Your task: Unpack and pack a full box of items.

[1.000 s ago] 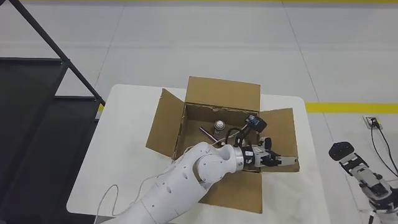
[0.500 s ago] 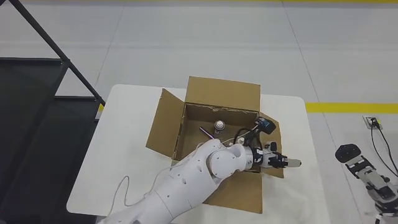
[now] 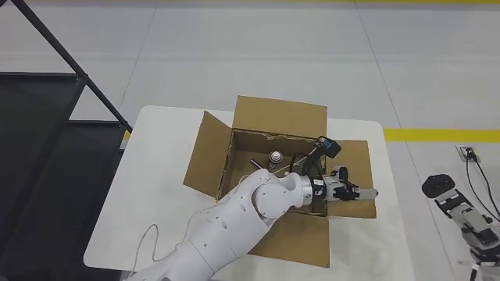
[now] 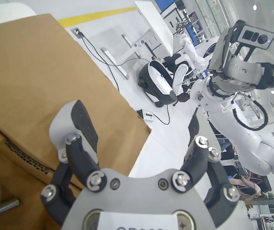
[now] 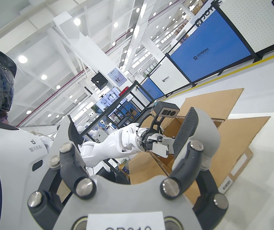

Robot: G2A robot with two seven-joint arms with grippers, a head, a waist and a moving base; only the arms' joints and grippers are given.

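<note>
We see the white table (image 3: 156, 203) with the open cardboard box (image 3: 280, 117) on it, flaps folded out. The left gripper (image 4: 137, 120) hangs over the box's right-side flap, fingers spread, nothing between them. The right gripper (image 5: 133, 123) sits off the table's right side, jaws apart, empty too. Inside the box are a small jar (image 3: 275, 158) and a dark rod (image 3: 256, 163) just beside it. We judge unpacking unfinished, with both items left to lift out and repacking after that.

Top view overhead; wrist views low, opposed, box (image 3: 280, 117) common to all.
</note>
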